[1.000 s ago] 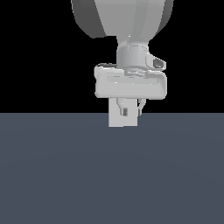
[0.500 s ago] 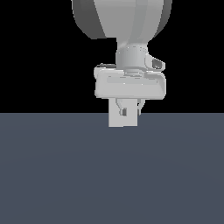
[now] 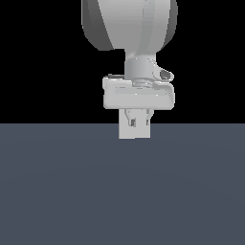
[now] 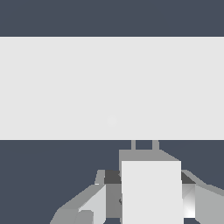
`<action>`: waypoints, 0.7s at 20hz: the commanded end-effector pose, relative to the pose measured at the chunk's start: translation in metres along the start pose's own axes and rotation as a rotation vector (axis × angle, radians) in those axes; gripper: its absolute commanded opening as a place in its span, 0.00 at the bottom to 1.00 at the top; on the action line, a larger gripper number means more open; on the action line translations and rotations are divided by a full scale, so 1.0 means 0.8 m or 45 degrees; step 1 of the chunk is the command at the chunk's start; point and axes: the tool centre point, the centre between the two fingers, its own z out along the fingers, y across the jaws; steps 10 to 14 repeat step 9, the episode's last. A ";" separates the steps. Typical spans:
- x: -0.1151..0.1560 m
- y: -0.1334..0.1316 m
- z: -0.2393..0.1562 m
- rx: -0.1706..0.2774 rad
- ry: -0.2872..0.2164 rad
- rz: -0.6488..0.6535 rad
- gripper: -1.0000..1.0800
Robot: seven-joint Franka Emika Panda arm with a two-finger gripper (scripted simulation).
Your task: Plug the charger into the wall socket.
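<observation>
The charger point(image 4: 151, 188) is showing in the wrist view as a plain, matte white cube with crisp flat faces and sharp corners. Two short grey prongs point(image 4: 144, 145) are sticking out of its far face, thin and rectangular, standing side by side.

The gripper point(image 4: 151, 192) is pinching the charger: pale grey fingers point(image 4: 94, 203) are pressing against both sides of the cube, blocky and smooth, with a bright sheen on the one opposite.

The wall socket point(image 4: 65, 87) is filling the wrist view beyond the prongs as a wide, flat, featureless white band, smooth and evenly lit, with only a faint lighter spot near its centre. The prong tips are appearing to reach the plate's near edge; whether they are touching it I cannot tell. The dull slate-blue floor point(image 4: 43, 175) is showing on either side of the plate, uniform and untextured.

In the exterior view, the arm point(image 3: 129, 28) is hanging as a large rounded grey shell, narrowing to a cylindrical wrist and a boxy, soft-edged white hand point(image 3: 139, 93). Directly beneath that hand, the white socket plate is standing behind the fingers, its lower edge overlapping the floor's horizon against a black background.
</observation>
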 end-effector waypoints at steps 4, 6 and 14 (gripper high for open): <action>0.017 0.000 0.001 0.000 0.000 0.000 0.00; 0.020 0.000 0.001 0.000 0.000 0.000 0.00; 0.021 0.001 0.001 0.000 0.000 0.000 0.00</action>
